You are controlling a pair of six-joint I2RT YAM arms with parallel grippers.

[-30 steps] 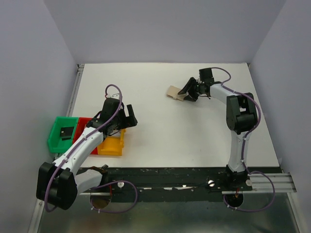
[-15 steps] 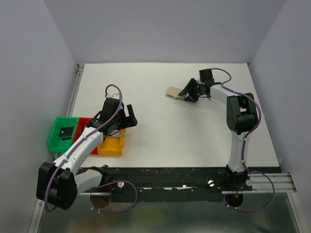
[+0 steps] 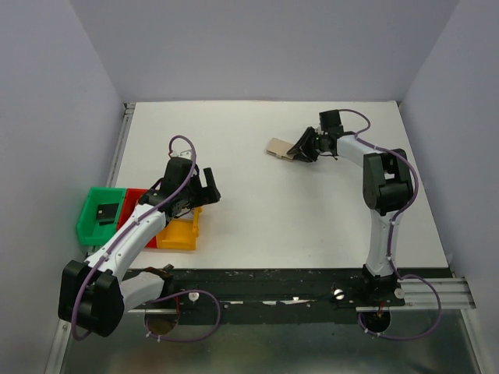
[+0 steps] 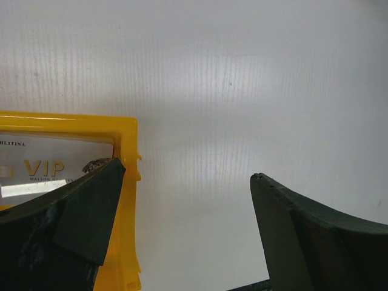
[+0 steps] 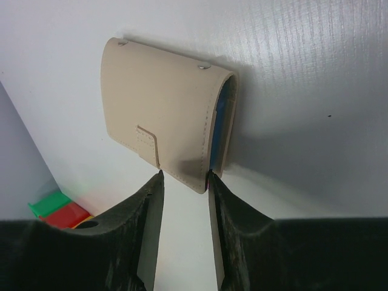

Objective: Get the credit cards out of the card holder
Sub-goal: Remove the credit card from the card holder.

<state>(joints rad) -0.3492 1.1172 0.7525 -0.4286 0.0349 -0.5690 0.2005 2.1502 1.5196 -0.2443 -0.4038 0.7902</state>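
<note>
The card holder (image 3: 278,148) lies closed on the white table at the back, tan side up (image 5: 163,115), with a blue slit showing along its right edge. My right gripper (image 3: 300,147) reaches it from the right. Its jaws stand part open (image 5: 184,174), and the holder's near corner pokes between the tips: one tip is at the blue slit, the other by the small tab. My left gripper (image 3: 204,187) hangs wide open (image 4: 188,171) over the right rim of the yellow bin (image 4: 127,157). A pale credit card (image 4: 54,167) printed "VIP" lies inside that bin.
Green bin (image 3: 100,212) holding a small black chunky object (image 3: 105,210), red bin (image 3: 134,204) and yellow bin (image 3: 179,232) stand in a row at the table's front left. Grey walls close in the table on three sides.
The right jaws have narrowed around the holder's near corner, and the holder has shifted slightly towards the back. The left arm has not moved.
</note>
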